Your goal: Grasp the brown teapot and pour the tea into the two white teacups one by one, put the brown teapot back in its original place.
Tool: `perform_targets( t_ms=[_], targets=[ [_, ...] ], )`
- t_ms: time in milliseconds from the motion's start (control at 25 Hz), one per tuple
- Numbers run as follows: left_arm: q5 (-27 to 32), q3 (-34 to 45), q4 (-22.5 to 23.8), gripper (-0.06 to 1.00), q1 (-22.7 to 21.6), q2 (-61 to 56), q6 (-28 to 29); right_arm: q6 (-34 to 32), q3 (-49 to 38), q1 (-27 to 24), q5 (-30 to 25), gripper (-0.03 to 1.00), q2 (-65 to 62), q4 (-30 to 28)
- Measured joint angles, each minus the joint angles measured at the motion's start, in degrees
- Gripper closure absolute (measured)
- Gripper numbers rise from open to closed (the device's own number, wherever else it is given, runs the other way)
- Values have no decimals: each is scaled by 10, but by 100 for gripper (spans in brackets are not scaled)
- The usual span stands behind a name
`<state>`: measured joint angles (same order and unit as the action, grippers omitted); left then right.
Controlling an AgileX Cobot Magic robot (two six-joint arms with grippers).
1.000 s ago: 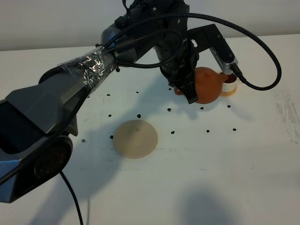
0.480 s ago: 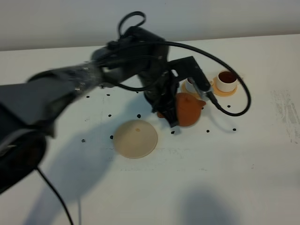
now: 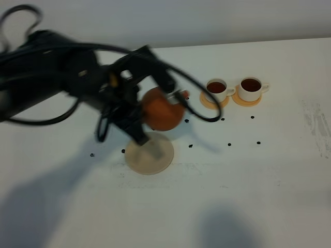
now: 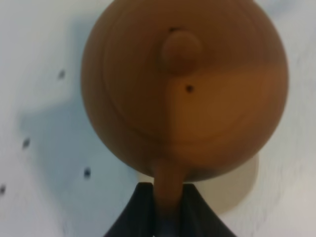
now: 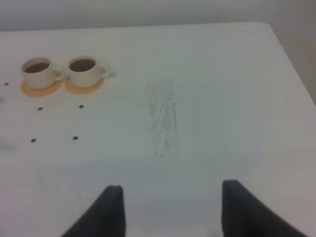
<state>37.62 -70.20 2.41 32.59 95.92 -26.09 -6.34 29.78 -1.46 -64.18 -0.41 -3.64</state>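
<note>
My left gripper (image 3: 138, 120) is shut on the loop handle of the brown teapot (image 3: 161, 109), which hangs in the air just above the far edge of the pale tan disc (image 3: 150, 155). From the left wrist the teapot (image 4: 185, 84) shows from above, lid knob up, the black fingers (image 4: 140, 210) pinching its handle, with a sliver of the disc (image 4: 237, 190) under it. The two white teacups (image 3: 217, 89) (image 3: 251, 88) stand on orange coasters at the back right, both holding dark tea. They also show in the right wrist view (image 5: 40, 72) (image 5: 85, 70). My right gripper (image 5: 168, 210) is open over bare table.
Small black dots (image 3: 229, 144) are scattered over the white table (image 3: 248, 196) between the disc and the cups. A scuffed patch (image 3: 316, 126) marks the table near its right edge. The left arm's black cable (image 3: 199, 106) loops close to the left cup.
The left arm has swung from the cups toward the left and front, carrying the teapot to a spot above the tan disc. Both cups now stand uncovered.
</note>
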Motion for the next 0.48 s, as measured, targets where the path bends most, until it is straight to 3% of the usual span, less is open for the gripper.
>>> perform_targets(
  t_ms=[200,480],
  targets=[
    [-43,106,1,83,-39,-47,24,0,0,0,0,54,0,0],
    [-92,133,-19,83,-52,-31,31,0,0,0,0,54,0,0]
  ],
)
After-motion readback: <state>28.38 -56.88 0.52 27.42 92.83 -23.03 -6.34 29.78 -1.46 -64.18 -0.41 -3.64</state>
